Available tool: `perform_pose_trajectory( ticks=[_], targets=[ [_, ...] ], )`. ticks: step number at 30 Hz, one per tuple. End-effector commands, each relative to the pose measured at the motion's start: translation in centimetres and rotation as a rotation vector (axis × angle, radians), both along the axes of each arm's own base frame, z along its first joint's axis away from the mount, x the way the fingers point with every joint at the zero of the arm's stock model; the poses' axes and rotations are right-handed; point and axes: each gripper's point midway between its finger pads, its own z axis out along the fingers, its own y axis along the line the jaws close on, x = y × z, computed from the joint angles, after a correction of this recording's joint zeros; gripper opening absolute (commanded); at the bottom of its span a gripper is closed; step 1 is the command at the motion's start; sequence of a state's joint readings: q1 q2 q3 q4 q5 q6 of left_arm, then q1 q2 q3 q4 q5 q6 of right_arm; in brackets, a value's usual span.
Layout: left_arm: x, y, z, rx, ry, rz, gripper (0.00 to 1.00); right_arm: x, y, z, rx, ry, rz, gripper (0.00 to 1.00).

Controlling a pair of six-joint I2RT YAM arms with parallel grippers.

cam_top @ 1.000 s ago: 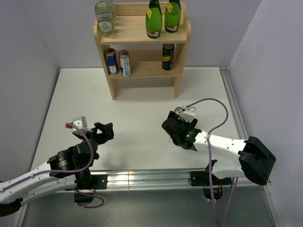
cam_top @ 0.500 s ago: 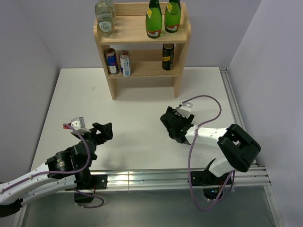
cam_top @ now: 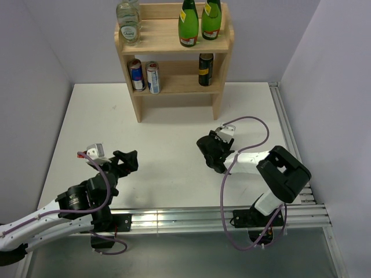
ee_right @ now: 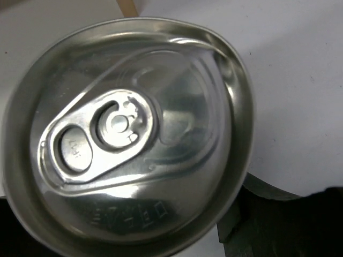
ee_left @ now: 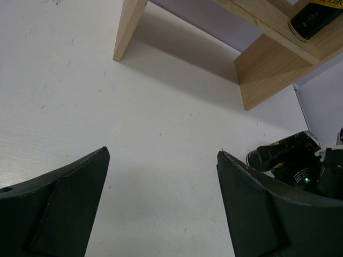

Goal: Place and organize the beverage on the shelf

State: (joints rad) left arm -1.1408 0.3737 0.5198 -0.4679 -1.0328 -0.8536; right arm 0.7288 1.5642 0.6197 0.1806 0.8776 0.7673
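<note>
Top view first: the shelf [cam_top: 165, 37] sits at the far side of the tabletop [cam_top: 168, 124], with green bottles [cam_top: 188, 26] and a clear bottle [cam_top: 128, 24] up top and three shelved cans [cam_top: 153, 77] on the middle tier. The right end effector [cam_top: 210, 152] hovers low in front of it, and the left end effector [cam_top: 128, 160] hangs back near its base. You can't actually see the can from up here since the right arm hides it. Left wrist view: the left end effector [ee_left: 162, 154] is spread wide with nothing in it, just bare tabletop and the shelf [ee_left: 268, 69] ahead. Right wrist view: the can [ee_right: 126, 134] fills the frame lid-on, tab looks unpopped, with a dark finger [ee_right: 257, 214] against its rim, so I'd say it's clamped on the can. Probably full, so some heft. Thin smooth aluminium is slippery and dents easily, so I'd grip mid-body, firm but not crushing.
</note>
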Motion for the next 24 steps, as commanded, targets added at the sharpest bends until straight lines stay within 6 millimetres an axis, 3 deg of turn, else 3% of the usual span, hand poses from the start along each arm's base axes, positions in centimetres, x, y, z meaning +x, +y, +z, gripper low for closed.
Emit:
perform_pose_trajectory(
  ticks=[1, 2, 3, 6, 11, 24],
  targets=[
    [-0.1, -0.3, 0.4, -0.022, -0.015, -0.021, 0.88, 1.4, 0.4, 0.8, 0.031, -0.054, -0.026, 0.58],
    [-0.1, -0.3, 0.4, -0.023, -0.015, -0.021, 0.88, 1.4, 0.5, 0.7, 0.029, -0.052, -0.017, 0.53],
    [-0.1, -0.3, 0.4, -0.023, -0.015, -0.021, 0.88, 1.5, 0.5, 0.6, 0.027, -0.048, -0.009, 0.36],
    [-0.1, -0.3, 0.5, -0.028, -0.018, -0.023, 0.88, 1.9, 1.0, 0.6, 0.030, -0.042, 0.006, 0.01],
    [-0.1, -0.2, 0.5, -0.024, -0.018, -0.019, 0.88, 2.1, 1.9, 3.1, 0.049, -0.065, 0.035, 0.00],
    [-0.1, -0.1, 0.5, -0.029, -0.020, -0.014, 0.88, 4.3, 8.1, 18.9, 0.121, -0.270, 0.181, 0.00]
  ],
)
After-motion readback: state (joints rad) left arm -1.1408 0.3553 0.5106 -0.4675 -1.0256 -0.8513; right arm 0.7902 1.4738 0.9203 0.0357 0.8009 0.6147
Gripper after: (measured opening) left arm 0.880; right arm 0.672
